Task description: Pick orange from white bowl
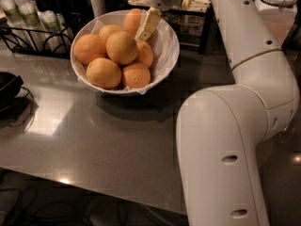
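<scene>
Looking at a white bowl (169, 51) close to the far edge of the worktop (117, 140), paper-lined and heaped with round fruits. Taking the orange (131, 20) to be the deeper-coloured one at the back of the heap, against the far wall, half hidden behind paler fruits in front.

Finding the tool (146, 29) at the end of a white arm (254, 55), slanted down into the bowl just right of that orange, its tip between the orange and a neighbour nearer the right wall. Touching or not: cannot tell. Released or clenched: cannot tell either.

Judging the orange firm and fairly weighty, with dimpled skin that offers fair grip. Being round, likely to roll or squirt sideways under an off-centre pinch. Best taken from above across the widest part, pressing on opposite sides through the middle, firmly yet short of bruising.

Little room to work with: paler fruits crowding the front and left, bowl wall behind. Worth minding the loose paper lining, apt to snag, and the heap itself, apt to settle or tumble on removal.
</scene>
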You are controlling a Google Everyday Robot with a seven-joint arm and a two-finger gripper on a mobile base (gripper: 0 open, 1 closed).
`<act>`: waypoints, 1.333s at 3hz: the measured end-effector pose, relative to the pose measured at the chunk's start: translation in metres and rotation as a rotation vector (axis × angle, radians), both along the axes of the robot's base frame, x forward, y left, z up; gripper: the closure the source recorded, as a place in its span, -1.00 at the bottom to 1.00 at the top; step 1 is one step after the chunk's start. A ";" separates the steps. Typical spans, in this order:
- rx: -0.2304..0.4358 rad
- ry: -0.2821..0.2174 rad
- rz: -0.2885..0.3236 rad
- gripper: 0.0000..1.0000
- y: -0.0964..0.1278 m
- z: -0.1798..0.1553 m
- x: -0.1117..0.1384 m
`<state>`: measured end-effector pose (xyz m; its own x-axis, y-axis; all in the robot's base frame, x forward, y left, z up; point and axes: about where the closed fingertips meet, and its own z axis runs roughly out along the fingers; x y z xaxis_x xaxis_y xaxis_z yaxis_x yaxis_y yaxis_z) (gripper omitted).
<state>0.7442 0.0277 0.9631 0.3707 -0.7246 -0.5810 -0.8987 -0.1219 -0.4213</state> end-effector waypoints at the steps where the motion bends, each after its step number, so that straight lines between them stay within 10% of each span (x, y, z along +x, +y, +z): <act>1: -0.008 0.005 -0.013 -0.68 -0.004 -0.005 0.006; 3: -0.016 0.016 -0.035 -0.68 -0.009 -0.013 0.015; 4: -0.016 0.016 -0.035 -0.30 -0.009 -0.013 0.015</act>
<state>0.7591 0.0190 0.9505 0.3358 -0.7459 -0.5752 -0.9091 -0.0968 -0.4052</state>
